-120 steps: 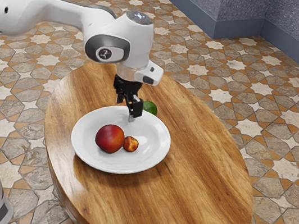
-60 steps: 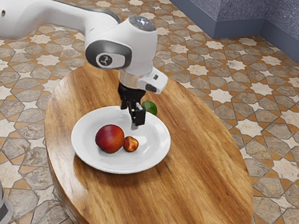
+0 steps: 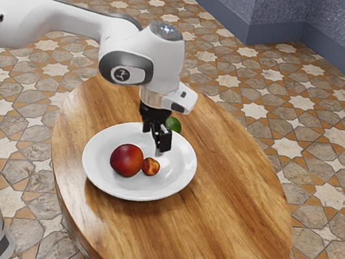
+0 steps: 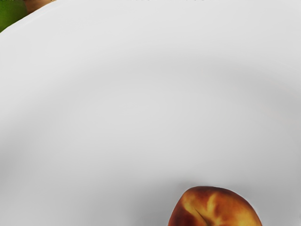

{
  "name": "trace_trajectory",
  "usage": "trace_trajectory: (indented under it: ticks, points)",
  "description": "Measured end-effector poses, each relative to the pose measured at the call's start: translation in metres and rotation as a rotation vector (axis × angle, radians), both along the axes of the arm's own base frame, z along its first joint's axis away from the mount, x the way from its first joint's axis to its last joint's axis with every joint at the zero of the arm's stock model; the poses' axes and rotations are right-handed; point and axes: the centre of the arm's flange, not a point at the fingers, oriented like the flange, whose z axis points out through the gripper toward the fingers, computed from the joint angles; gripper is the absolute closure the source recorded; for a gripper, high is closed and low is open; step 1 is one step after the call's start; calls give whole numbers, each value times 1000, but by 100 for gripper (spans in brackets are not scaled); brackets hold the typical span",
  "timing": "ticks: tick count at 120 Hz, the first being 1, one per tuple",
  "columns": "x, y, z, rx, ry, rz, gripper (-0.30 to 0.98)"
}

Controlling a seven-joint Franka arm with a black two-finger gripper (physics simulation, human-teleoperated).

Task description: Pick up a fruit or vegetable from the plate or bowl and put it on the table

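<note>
One wooden table (image 3: pixel 230 206) bears the white plate (image 3: pixel 176 163). Over the plate, I have the end effector (image 3: pixel 157 140) spread and empty. On it lies the large red fruit (image 3: pixel 126 160); just outside it, the green fruit (image 3: pixel 173 125); on it, the small peach (image 3: pixel 151 166). I judge nothing picked yet: grasping, lifting and setting down remain.
</note>
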Motion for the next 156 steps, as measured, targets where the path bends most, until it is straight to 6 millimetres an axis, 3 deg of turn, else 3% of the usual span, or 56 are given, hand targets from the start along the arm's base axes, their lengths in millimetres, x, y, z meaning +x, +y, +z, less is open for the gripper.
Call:
trace_trajectory:
  ticks: [44, 81, 156]
  points:
    - [-2, -16, 0, 12, -10, -5, 0]
    - [-4, -14, -1, 55, 3, 3, 0]
    - [0, -30, -4, -57, -11, 39, 0]
